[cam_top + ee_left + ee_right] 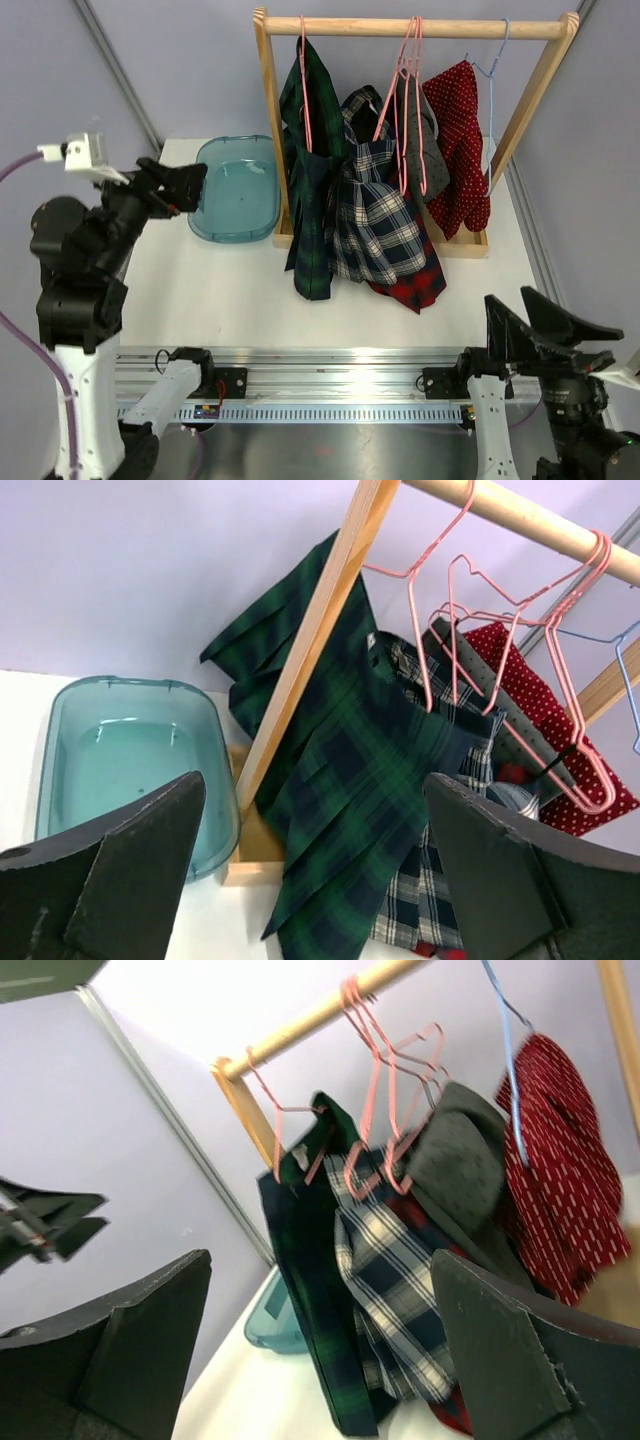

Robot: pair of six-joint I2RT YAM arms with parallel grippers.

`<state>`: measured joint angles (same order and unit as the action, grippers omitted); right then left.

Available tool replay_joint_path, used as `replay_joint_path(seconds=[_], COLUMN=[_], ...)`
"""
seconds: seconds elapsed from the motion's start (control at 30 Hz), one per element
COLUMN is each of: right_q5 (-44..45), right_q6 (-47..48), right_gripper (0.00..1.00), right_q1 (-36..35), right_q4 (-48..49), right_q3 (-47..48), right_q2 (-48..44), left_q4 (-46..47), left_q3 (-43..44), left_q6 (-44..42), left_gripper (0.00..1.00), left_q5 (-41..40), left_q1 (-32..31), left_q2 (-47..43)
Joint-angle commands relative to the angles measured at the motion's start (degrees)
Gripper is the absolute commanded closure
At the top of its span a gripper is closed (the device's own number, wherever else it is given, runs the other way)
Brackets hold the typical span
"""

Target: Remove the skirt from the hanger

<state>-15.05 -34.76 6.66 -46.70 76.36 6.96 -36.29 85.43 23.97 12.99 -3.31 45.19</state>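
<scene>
While pleated tartan skirt (308, 215) hangs, wire hanger (305, 100) hooks round wooden rail (350, 27)

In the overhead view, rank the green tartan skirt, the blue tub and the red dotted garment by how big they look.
1. Green tartan skirt: clearly the largest, a long hanging shape.
2. Blue tub and red dotted garment: they cover about the same area, too close to rank.

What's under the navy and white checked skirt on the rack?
A red and black plaid garment peeks out below the hem of the checked skirt. Its upper part and its hanger are covered, so I cannot tell what else lies beneath.
</scene>
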Motion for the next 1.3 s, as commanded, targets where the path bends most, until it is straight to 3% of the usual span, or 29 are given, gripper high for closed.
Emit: replay_joint_path(seconds=[0.0,0.07,0.1,0.2,0.37,0.43,0.57,0.67,0.73,0.8,0.83,0.93,0.97,1.0,1.07,1.1,1.27], right_q5=[-5.1,-5.4,-6.1,-11.1,-21.3,-22.6,-22.3,-21.8,-17.0,-8.4,3.9,23.5,26.8,29.2,27.0,24.9,28.8], right_q6=[1.5,1.8,2.1,-0.2,-7.9,-7.5,-7.8,-8.2,-4.4,6.5,10.2,15.1,14.6,14.5,14.0,13.8,17.8], right_gripper=[0.01,0.03,0.03,0.08,0.12,0.13,0.18,0.22,0.21,0.17,0.17,0.17,0.18,0.18,0.18,0.19,0.2], right_q1=[0.1,0.1,0.2,0.2,0.2,0.3,0.2,0.1,-1.8,-6.0,-13.7,-24.4,-26.2,-28.3,-31.3,-32.2,-43.7], right_q4=[12.3,12.0,11.5,11.8,18.0,15.6,7.1,0.1,-2.5,-8.5,-10.8,-16.3,-12.8,-9.3,3.5,6.2,5.2], right_q3=[6.1,10.4,15.3,24.4,38.3,45.3,70.8,79.9,78.8,73.9,72.3,63.8,55.0,49.7,34.8,31.9,36.3], right_q2=[10.9,18.8,22.0,34.1,52.0,59.3,71.8,79.3,80.1,79.4,79.1,76.6,74.6,69.5,63.7,60.4,66.4], left_q4=[-2.8,-3.7,-4.7,-8.2,-6.4,-3.5,-1.1,0.2,1.3,1.4,0.8,-1.5,-1.8,-2.3,-2.4,-2.1,0.6], left_q3=[6.0,10.8,13.1,22.8,23.4,19.1,13.3,10.0,8.9,8.1,8.1,9.8,10.7,11.1,11.3,11.3,7.8], left_q6=[-1.1,-3.2,-3.9,-6.9,-5.0,-4.0,-3.3,-2.2,-1.5,-1.6,-1.6,-2.7,-3.1,-3.6,-4.0,-4.0,-3.3], left_gripper=[0.06,0.06,0.06,0.04,0.03,0.03,0.03,0.03,0.03,0.03,0.03,0.02,0.02,0.02,0.02,0.02,0.02], left_q5=[-1.7,-10.3,-16.7,-28.1,-30.5,-30.7,-32.3,-34.3,-35.5,-37.6,-38.6,-43.6,-45.1,-47.4,-49.1,-49.3,-50.3], left_q1=[-7.9,-15.1,-22.7,-36.0,-43.1,-45.2,-48.5,-50.9,-51.9,-53.5,-54.2,-57.1,-58.8,-59.4,-60.8,-61.1,-62.7], left_q2=[8.0,13.0,15.0,23.3,27.4,26.0,24.2,23.4,22.8,22.7,22.9,24.2,24.9,25.2,25.8,26.0,26.4])
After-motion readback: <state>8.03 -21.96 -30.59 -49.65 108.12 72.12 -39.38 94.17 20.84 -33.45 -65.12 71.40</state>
